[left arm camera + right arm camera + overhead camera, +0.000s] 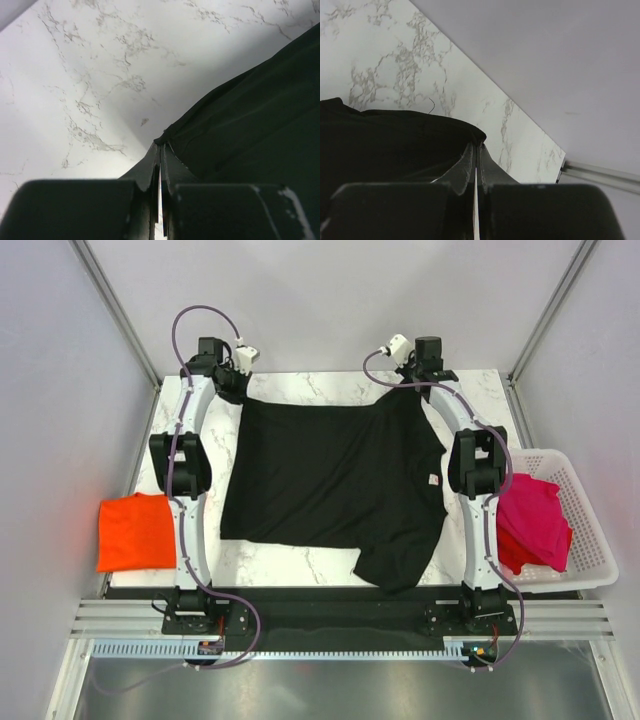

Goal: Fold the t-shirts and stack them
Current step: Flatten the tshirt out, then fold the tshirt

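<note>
A black t-shirt (335,475) lies spread over the marble table, its small white neck label (432,480) towards the right. My left gripper (234,382) is at the shirt's far left corner, and in the left wrist view it (161,146) is shut on a pinch of the black t-shirt (250,125). At the far right corner, my right gripper (408,382) is likewise shut (477,145) on the black t-shirt's edge (390,140). An orange t-shirt (136,532) lies folded at the table's left edge. A magenta-pink t-shirt (535,520) is bunched in the basket.
A white slatted basket (590,540) stands beyond the table's right edge, beside the right arm. The booth's walls close in at the back and on both sides. Bare marble (90,90) shows at the far left, and more marble (400,65) beyond the shirt's far edge.
</note>
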